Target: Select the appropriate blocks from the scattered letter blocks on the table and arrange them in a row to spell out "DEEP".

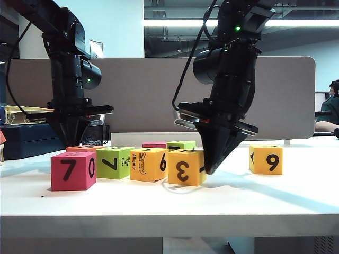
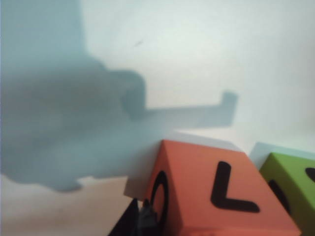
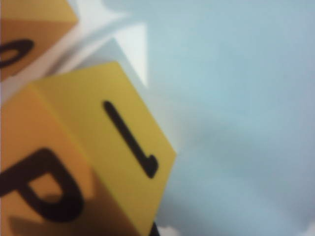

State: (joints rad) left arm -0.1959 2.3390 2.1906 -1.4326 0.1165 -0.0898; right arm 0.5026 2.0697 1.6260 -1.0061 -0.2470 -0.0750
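The wide white flat-topped table (image 1: 159, 203) carries a row of foam cubes: an orange cube partly hidden behind a separate red cube marked "7" and "0" (image 1: 73, 170), a lime-green cube with "7" (image 1: 115, 162), a yellow-orange alligator cube with "6" (image 1: 149, 164) and a yellow-orange cube with "3" (image 1: 185, 167), set close side by side, evidently to form the word. A yellow-orange cube showing "9" (image 1: 266, 159) sits well apart, probably unneeded. The right gripper (image 1: 212, 168) points down beside the "3" cube, seemingly touching it; its jaws are shut. The left gripper (image 1: 71, 142) hangs behind the red cube, jaws together, empty.
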